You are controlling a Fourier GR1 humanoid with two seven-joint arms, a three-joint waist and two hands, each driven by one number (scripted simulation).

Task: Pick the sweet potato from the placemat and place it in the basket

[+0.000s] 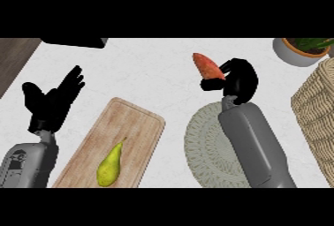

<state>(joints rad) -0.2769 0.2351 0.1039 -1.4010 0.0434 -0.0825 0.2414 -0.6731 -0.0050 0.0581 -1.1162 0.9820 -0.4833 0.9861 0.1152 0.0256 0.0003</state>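
So the pale marbled white surface (163, 66) carries everything here, and the big woven wicker basket (316, 119) sits at its right edge, partly cut off by the view. Next down in size, the round grey woven placemat (205, 145) lies just left of the basket, with the right forearm crossing over it. The black right hand (236, 79) is up past the placemat's far edge, fingers curled round the lower end of the orange tapered sweet potato (207, 66), so the potato is off the mat and in the grip, its long axis running up and slightly left with the pointy tip away from the hand. What matters now, I reckon: the basket lies to the right of the hand and a bit nearer the robot, so the carry goes rightward. The black left hand (55, 101) rests open, fingers up, far over at the left, holding nothing and well apart from it all.
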